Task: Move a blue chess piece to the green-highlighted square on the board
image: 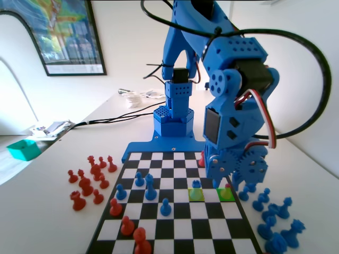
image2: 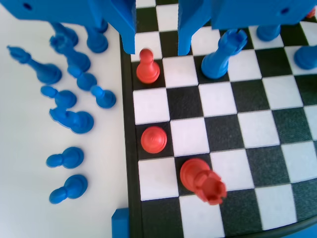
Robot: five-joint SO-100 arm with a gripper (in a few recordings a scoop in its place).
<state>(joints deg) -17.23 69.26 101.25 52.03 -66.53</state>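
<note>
In the fixed view my gripper [image: 222,180] hangs low over the right edge of the board [image: 159,232]. It sits just above the green-highlighted square [image: 226,194], which it partly covers. Two squares to the left, a small blue chess piece [image: 196,184] stands on a paler yellow-green square [image: 196,196]. In the wrist view the gripper [image2: 157,49] is open and its jaws hold nothing. A red pawn [image2: 147,67] stands upright just below the gap, close to the left jaw. A taller blue piece [image2: 223,54] stands to the right of the right jaw.
Two more red pieces [image2: 153,139] [image2: 203,181] stand on the board's edge columns. Loose blue pieces [image2: 69,111] lie off the board, on the right [image: 275,217] in the fixed view. Red pieces [image: 87,182] cluster off its left side. Other blue [image: 150,188] and red [image: 127,226] pieces stand on the board.
</note>
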